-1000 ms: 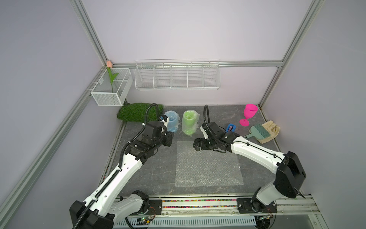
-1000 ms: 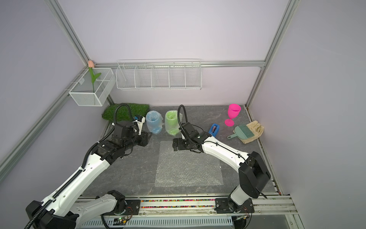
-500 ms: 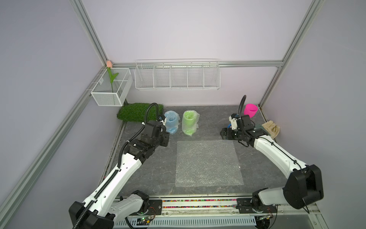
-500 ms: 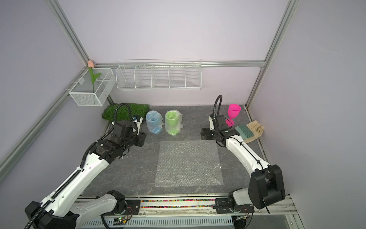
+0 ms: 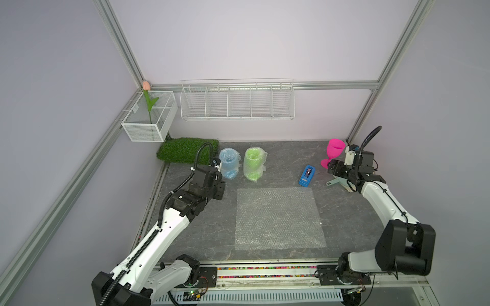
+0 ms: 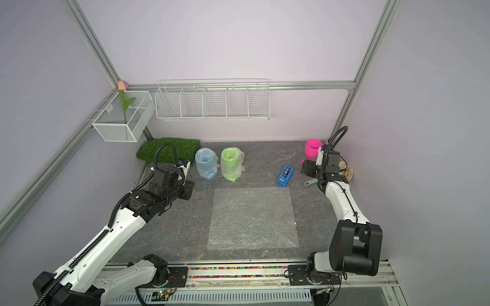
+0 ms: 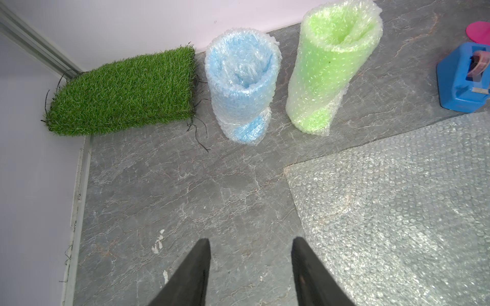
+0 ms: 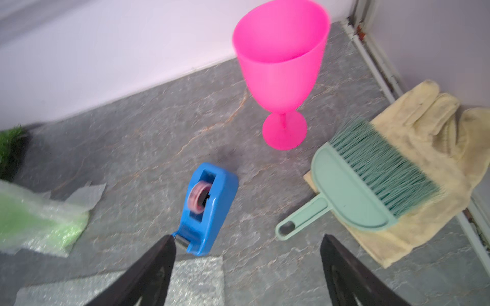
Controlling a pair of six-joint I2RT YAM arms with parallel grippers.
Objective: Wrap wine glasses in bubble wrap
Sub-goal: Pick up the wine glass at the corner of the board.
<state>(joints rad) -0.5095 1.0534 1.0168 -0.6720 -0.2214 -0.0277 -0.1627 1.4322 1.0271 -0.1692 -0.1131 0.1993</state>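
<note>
A bare pink wine glass stands upright at the back right. Two more wine glasses stand at the back, rolled in bubble wrap: a blue one and a green one. A flat bubble wrap sheet lies in the middle of the floor. My left gripper is open and empty over bare floor, between the blue roll and the sheet's corner. My right gripper is open wide and empty, just short of the pink glass.
A blue tape dispenser lies between the sheet and the pink glass. A teal brush rests on a beige glove by the right wall. A grass mat and wire baskets line the back.
My right arm has swung from beside the green wrapped glass across to the right, ending near the pink glass. The left gripper has drawn back a little from the blue wrapped glass.
</note>
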